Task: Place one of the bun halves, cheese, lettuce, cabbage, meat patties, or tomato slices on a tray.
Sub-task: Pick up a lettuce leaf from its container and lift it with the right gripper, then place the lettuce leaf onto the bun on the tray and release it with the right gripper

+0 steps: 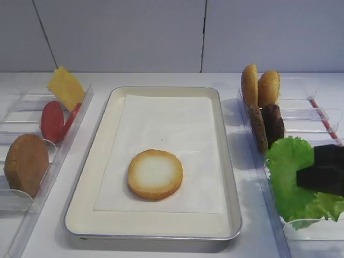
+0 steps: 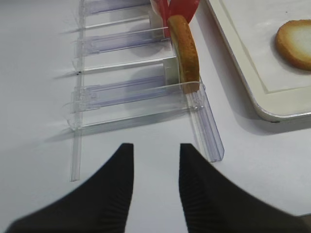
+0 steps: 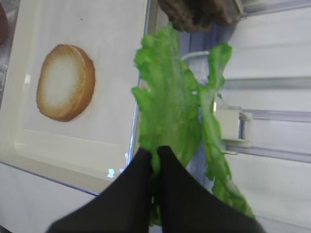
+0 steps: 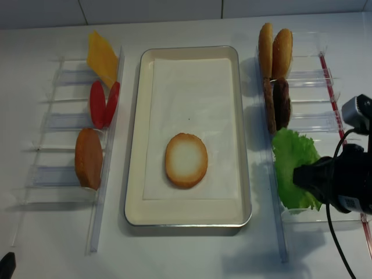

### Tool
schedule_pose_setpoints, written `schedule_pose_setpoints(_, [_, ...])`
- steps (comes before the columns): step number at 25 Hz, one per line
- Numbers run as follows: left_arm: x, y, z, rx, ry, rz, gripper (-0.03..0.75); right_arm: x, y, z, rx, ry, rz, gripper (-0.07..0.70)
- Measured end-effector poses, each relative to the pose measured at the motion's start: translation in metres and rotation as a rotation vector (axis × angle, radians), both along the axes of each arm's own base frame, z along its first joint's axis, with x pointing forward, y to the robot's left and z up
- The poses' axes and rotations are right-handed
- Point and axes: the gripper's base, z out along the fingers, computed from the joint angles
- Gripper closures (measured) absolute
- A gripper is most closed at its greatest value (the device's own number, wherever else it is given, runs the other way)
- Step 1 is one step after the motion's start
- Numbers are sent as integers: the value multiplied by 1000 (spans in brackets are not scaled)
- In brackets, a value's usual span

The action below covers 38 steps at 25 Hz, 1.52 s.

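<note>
- One bun half (image 1: 155,174) is already laid flat, pale cut face up, on the paper sheet (image 1: 161,129) in the lower middle of the tray (image 1: 228,177); nothing else is seen on the tray.
- The lettuce (image 1: 290,172) is the item in hand at this moment. It is seen at the lower right of the high view, in the clear bin (image 1: 317,115) to the right of the tray, and is not yet over the tray.
- The right hand (image 3: 154,154) is pressed together on the near edge of the lettuce, as shown at the bottom of the right wrist view, where the two dark fingers (image 3: 141,167) meet with green leaf pinched between them.
- A second strip of green leaf (image 3: 214,141) hangs just beside the pinched one; whether it is part of the same leaf cannot be told.
- The left hand (image 2: 154,160) is spread and holds nothing; it hovers above the bare worktop (image 2: 39,97), near the left bin (image 2: 146,92).
- Left in the bins: the cheese (image 1: 65,86) at the upper left, the tomato slices (image 1: 52,121) below it, a bun half (image 1: 26,164) at the lower left, two more bun halves (image 1: 259,86) at the upper right, and the meat patties (image 1: 267,126) just below those.
- By judgement, the grasp is made and the lift, carry and release onto the tray remain for the lettuce.
- Whether the lettuce is already raised clear of its bin cannot be told.
</note>
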Motion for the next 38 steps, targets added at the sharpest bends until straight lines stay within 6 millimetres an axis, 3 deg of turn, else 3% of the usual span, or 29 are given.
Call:
schedule_pose_setpoints(10, [0, 0, 0, 0, 0, 0, 501, 5, 3, 49, -21, -54, 92, 585])
schedule_pose_setpoints(18, [0, 0, 0, 0, 0, 0, 501, 2, 12, 75, 80, -54, 183, 585])
schedule_pose_setpoints(24, [0, 0, 0, 0, 0, 0, 501, 1, 20, 84, 164, -62, 202, 586])
schedule_pose_setpoints(30, [0, 0, 0, 0, 0, 0, 501, 0, 51, 79, 164, -65, 319, 586])
schedule_pose_setpoints(38, [0, 0, 0, 0, 0, 0, 501, 27, 117, 59, 120, 10, 465, 586])
